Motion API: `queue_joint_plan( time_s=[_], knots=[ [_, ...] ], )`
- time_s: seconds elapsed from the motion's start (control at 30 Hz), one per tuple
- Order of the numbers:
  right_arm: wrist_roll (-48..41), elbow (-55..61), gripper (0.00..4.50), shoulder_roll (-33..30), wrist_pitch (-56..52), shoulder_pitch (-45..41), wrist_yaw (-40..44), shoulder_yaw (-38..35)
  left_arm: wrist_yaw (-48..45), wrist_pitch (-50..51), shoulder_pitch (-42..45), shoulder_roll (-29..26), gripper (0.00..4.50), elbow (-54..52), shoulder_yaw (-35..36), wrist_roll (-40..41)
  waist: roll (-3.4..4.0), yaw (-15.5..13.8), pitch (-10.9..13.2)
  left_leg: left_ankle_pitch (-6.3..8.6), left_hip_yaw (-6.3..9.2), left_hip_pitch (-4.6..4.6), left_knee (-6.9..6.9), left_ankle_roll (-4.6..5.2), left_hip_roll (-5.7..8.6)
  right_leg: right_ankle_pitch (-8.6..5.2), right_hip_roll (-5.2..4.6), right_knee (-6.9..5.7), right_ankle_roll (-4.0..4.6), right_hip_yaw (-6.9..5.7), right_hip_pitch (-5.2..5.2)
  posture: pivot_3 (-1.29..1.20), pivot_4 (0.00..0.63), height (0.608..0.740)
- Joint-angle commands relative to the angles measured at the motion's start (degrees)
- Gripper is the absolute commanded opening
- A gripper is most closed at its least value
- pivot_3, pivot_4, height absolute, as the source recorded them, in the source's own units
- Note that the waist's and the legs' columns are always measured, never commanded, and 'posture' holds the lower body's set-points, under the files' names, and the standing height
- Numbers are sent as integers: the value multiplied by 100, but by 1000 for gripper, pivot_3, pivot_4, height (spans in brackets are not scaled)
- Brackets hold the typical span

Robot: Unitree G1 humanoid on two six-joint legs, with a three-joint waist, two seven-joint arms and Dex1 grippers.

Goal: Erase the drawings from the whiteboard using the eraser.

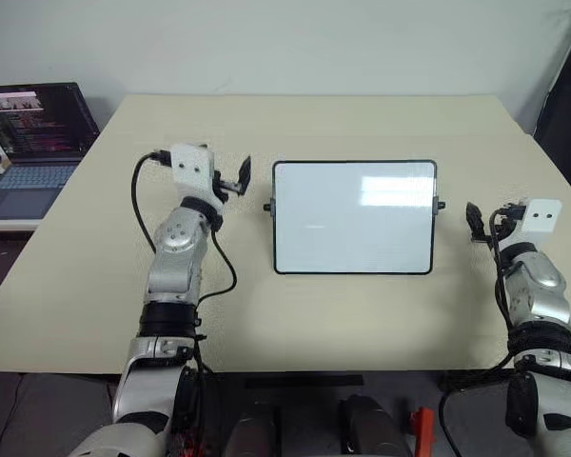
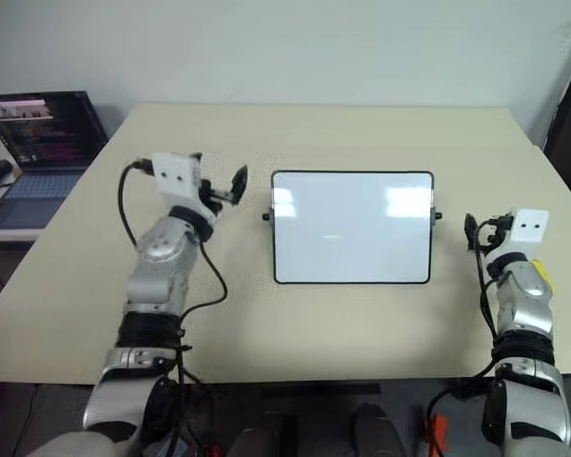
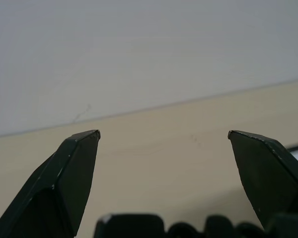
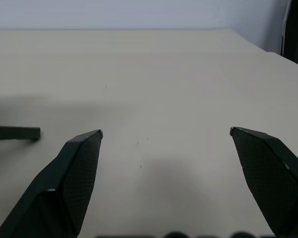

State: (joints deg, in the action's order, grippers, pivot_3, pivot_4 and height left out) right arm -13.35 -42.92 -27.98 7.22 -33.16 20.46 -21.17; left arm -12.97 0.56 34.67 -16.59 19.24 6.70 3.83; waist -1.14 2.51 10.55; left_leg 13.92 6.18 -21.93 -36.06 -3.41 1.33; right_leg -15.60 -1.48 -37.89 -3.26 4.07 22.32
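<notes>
Both arms reach forward, level over the table [image 1: 95,286], flanking the whiteboard [image 1: 354,217]. Left gripper [image 3: 164,135] and right gripper [image 4: 166,133] stand released, empty. Board apparently clean.

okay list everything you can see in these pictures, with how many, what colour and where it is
whiteboard: one, glossy white with a thin black frame and small black side knobs, propped up, tilted, at the middle of the table; its surface looks wiped, with at most a faint fleck near the middle.
eraser: one, yellow, only a sliver showing on the table just beside the right forearm.
table: one, beige, spanning the scene.
laptop: one, dark with a lit screen, open on a lower surface left of the table.
wall: white, behind the table.
left gripper: one, black fingers, open and holding nothing, above the table left of the whiteboard.
right gripper: one, black fingers, open and holding nothing, right of the whiteboard.
</notes>
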Motion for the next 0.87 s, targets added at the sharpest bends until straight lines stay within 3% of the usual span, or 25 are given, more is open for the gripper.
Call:
queue_joint_plan(
  time_s=[0.03,0.17,0.37,0.87],
  knots=[
    [5,-241,4463,71,410,-68,139,50,430,-712,-304,-29,4500,350,-206,-559,0,-1,0,0,1,2,-1,0,-1,0,4,-2,0,0,0,0,150,740],
    [16,-349,4463,203,636,-6,199,107,1093,-975,-516,232,4500,763,-78,-659,-1,-9,0,-1,4,2,-7,1,-2,1,5,-12,2,-1,0,0,150,740],
    [37,-327,4463,336,765,102,201,195,1079,-1096,-659,482,4500,921,-78,-463,0,-12,0,-1,3,2,-6,1,-1,3,4,-11,0,-1,-2,0,150,740],
    [160,-655,4463,559,941,-203,-36,371,728,-1428,-398,196,4500,1880,40,-296,1,34,-1,-1,3,6,-7,1,-1,3,6,-15,1,-2,-2,0,150,740]
  ],
)
